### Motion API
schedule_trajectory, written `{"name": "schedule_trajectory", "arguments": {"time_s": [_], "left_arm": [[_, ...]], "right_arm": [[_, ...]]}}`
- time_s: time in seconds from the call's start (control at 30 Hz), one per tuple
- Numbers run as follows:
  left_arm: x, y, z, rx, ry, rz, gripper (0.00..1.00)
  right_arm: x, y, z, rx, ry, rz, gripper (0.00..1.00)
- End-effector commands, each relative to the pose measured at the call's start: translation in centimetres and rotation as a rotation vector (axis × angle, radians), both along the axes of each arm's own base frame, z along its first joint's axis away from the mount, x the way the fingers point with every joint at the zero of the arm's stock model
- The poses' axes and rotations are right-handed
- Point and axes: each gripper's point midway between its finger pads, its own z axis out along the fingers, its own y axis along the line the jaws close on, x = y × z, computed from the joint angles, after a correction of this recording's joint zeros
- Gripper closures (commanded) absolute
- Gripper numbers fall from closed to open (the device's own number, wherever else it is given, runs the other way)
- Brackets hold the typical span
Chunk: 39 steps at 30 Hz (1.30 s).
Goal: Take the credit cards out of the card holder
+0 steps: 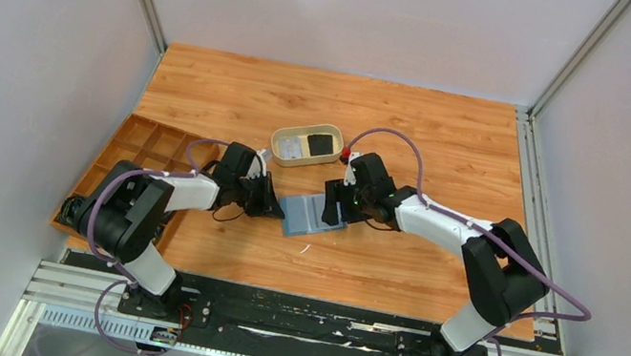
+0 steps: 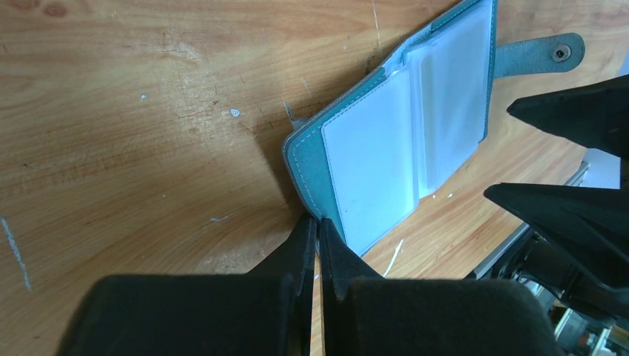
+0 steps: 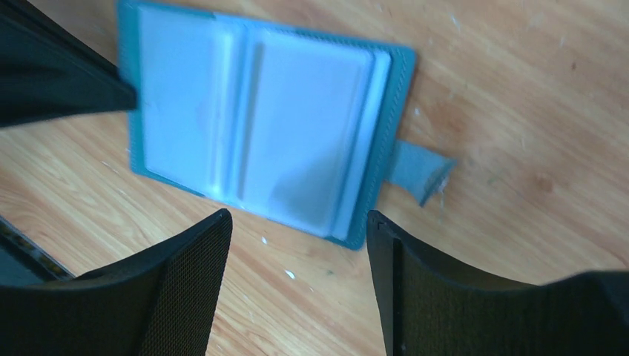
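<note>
The teal card holder [image 1: 311, 215] lies open on the wooden table between my two grippers. Pale whitish cards [image 2: 371, 163] sit in its inner pockets, and they also show in the right wrist view [image 3: 304, 126]. Its snap tab [image 2: 538, 53] sticks out on the far side, toward the right gripper. My left gripper [image 2: 317, 222] is shut, its tips pinching the holder's near corner [image 2: 305, 159]. My right gripper [image 3: 297, 219] is open wide and empty, hovering just off the holder's [image 3: 400, 89] tab-side edge.
A beige oval tray [image 1: 280, 142] with a white and a black item stands just behind the holder. A wooden compartment tray [image 1: 153, 143] lies at the left edge. Grey walls enclose the table on three sides.
</note>
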Motion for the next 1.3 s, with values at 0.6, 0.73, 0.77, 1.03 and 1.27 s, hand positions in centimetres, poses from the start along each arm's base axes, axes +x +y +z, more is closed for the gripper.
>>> {"name": "schedule_trajectory", "arguments": {"time_s": [0.6, 0.73, 0.77, 1.03, 1.27], "left_arm": [[-3.9, 4.8, -5.3, 0.260, 0.162, 0.038, 1.00], [-3.8, 4.8, -5.3, 0.260, 0.163, 0.038, 1.00], [-3.8, 4.7, -5.3, 0.260, 0.162, 0.038, 1.00], [-3.5, 4.7, -5.2, 0.262, 0.161, 0.036, 1.00], [-3.5, 4.7, -5.2, 0.267, 0.160, 0.035, 1.00]], "right_arm": [[1.4, 3.3, -1.3, 0.129, -0.004, -0.020, 0.31], [1.5, 2.2, -1.4, 0.098, -0.031, -0.053, 0.31], [1.6, 2.1, -1.4, 0.092, -0.036, -0.055, 0.30], [1.3, 1.1, -2.4, 0.048, -0.027, -0.073, 0.30], [0.7, 1.5, -2.7, 0.072, -0.002, -0.055, 0.30]]}}
